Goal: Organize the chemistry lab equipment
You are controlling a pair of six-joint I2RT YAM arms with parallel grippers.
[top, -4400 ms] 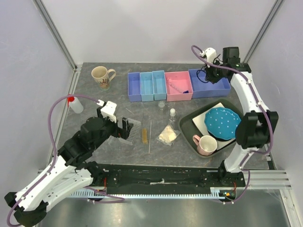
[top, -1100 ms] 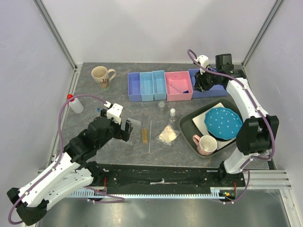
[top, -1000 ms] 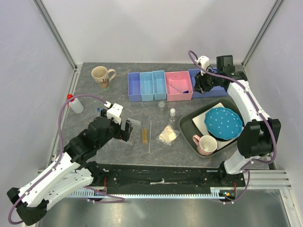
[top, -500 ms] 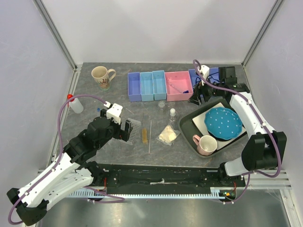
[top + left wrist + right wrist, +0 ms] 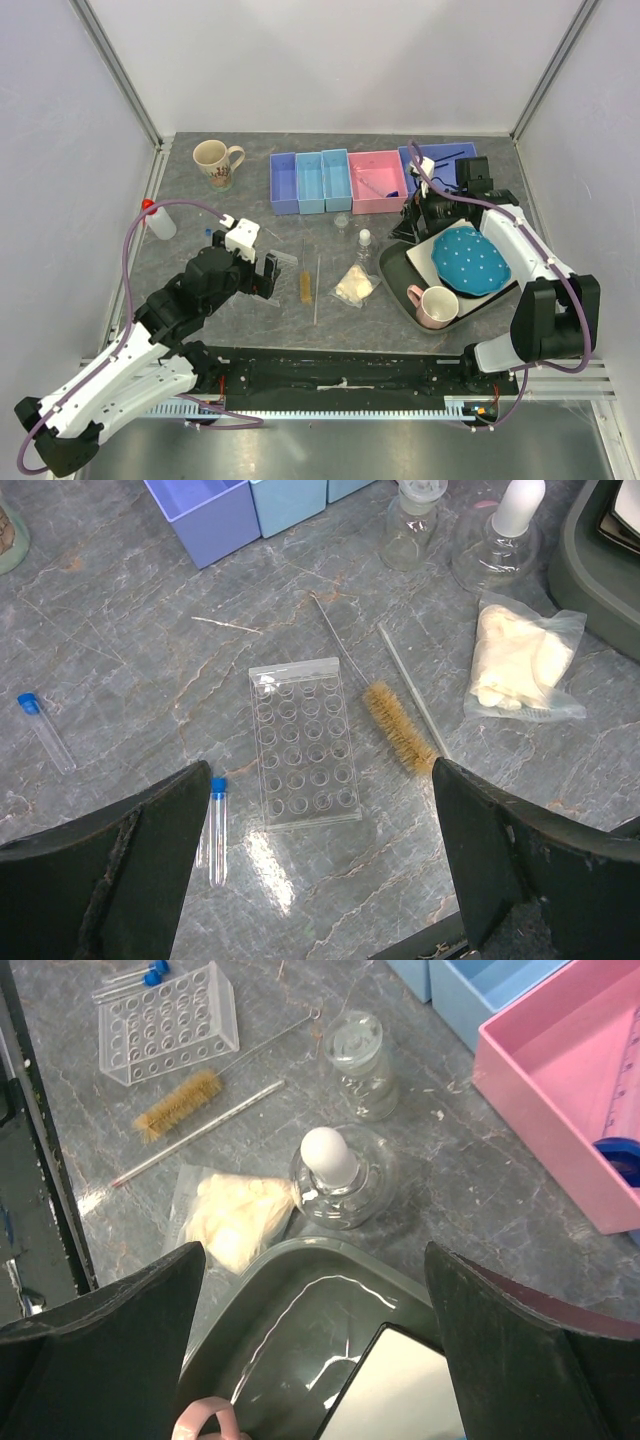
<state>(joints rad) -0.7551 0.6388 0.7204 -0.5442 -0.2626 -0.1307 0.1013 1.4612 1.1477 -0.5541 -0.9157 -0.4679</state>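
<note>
Although a few small pieces already sit in the pink bin [image 5: 377, 182], and a dark thin piece [image 5: 455, 153] lies in the purple bin [image 5: 445, 168] at the far right, most of the job looks undone. The blue bins [image 5: 310, 182] to the left of the pink one appear bare inside.

Loose on the table [image 5: 260, 200] are the clear rack [image 5: 303, 742], three blue-capped tubes [image 5: 45, 732] to its left, the brush [image 5: 398, 740] and the thin rod [image 5: 410, 700] to its right, and the bag [image 5: 520, 665] further right. The squeeze bottle [image 5: 158, 221] stands alone at the far left edge. A white-capped bottle [image 5: 335, 1175] and a small jar [image 5: 358, 1060] stand between the bins and the tray [image 5: 300, 1280]. All of these would need a place, so I judge the sorting to be in its early part.

The left gripper [image 5: 263, 275] hangs over the rack with its fingers wide apart and nothing between them. In its wrist view the rack lies centred in the gap, touching neither finger, and two tubes lie just beside the left finger.

The right gripper [image 5: 413, 222] is over the far left corner of the tray, fingers also spread and empty. In its wrist view the white-capped bottle stands just ahead of the fingertips, roughly midway between them and just beyond the tray's rim. The jar is a little further on, and the bag is off toward the left finger. Either arm seems placed to close on what lies in front of it, though neither touches anything.
</note>
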